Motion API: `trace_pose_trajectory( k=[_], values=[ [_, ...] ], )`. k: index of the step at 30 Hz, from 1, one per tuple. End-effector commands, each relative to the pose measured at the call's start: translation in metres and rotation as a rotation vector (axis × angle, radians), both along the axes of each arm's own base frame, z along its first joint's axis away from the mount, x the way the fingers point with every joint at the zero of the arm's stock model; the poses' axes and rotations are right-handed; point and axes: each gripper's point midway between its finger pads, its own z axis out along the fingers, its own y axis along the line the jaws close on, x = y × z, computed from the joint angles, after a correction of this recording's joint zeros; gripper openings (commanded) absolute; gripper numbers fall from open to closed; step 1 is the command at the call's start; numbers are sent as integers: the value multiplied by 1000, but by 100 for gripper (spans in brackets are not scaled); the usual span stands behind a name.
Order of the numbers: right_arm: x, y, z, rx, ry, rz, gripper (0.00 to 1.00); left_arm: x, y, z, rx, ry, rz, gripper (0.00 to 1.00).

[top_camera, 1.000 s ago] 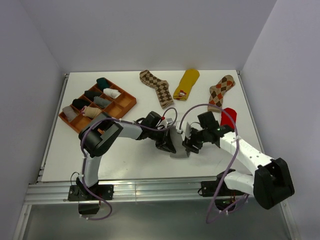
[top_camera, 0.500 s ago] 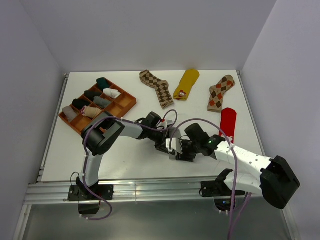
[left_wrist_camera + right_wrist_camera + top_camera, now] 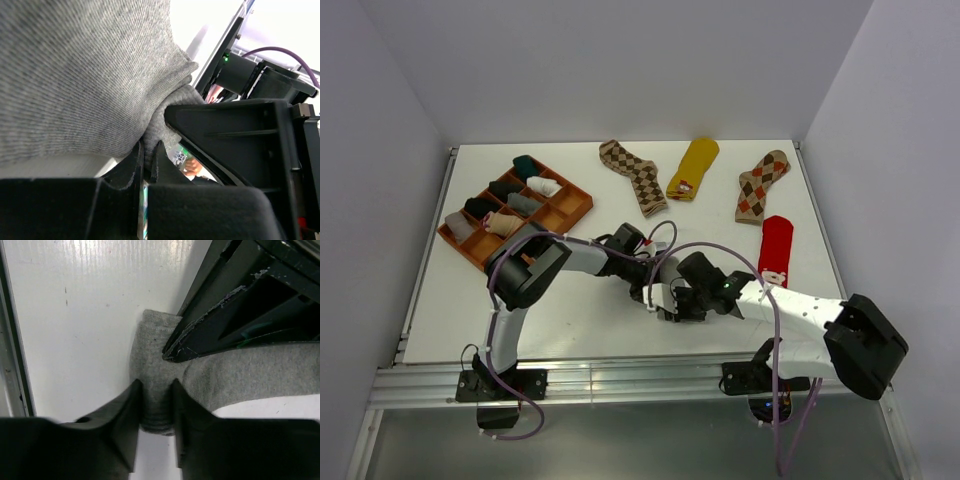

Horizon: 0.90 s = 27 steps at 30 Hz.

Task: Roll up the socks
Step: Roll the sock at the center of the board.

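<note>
A grey sock [image 3: 75, 75] lies at the table's near middle, mostly covered by both grippers in the top view. My left gripper [image 3: 148, 150] is shut, pinching a fold of the sock's fabric between its tips. My right gripper [image 3: 156, 405] meets it from the right, jaws pressed on either side of the sock's bunched end [image 3: 157, 390]. From above the left gripper [image 3: 648, 278] and the right gripper [image 3: 665, 300] touch nose to nose. Along the back lie a brown argyle sock [image 3: 635, 175], a mustard yellow sock [image 3: 693, 167], another argyle sock [image 3: 762, 184] and a red sock [image 3: 776, 248].
An orange compartment tray [image 3: 578, 207] with several rolled socks in its cells stands at the back left. The table's near edge and a metal rail [image 3: 620, 375] run just below the grippers. Purple cables loop over both arms.
My right gripper has swung left up against the left gripper and closed from wide open onto the grey sock's end. The left gripper has kept its hold and place.
</note>
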Motion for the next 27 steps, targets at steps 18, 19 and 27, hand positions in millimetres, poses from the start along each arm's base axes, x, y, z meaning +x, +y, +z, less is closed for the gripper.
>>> trace_pose_trajectory(
  k=[18, 19, 27],
  values=[
    [-22, -20, -7, -82, 473, -63, 16, 70, 34, 16, 81, -325, 323, 48],
    [-21, -20, -5, -80, 499, -67, 16, 77, 36, 17, 87, -352, 353, 48],
    [-11, -20, 8, -91, 851, -106, 14, 75, 53, 46, -31, -527, 443, 50]
  ],
)
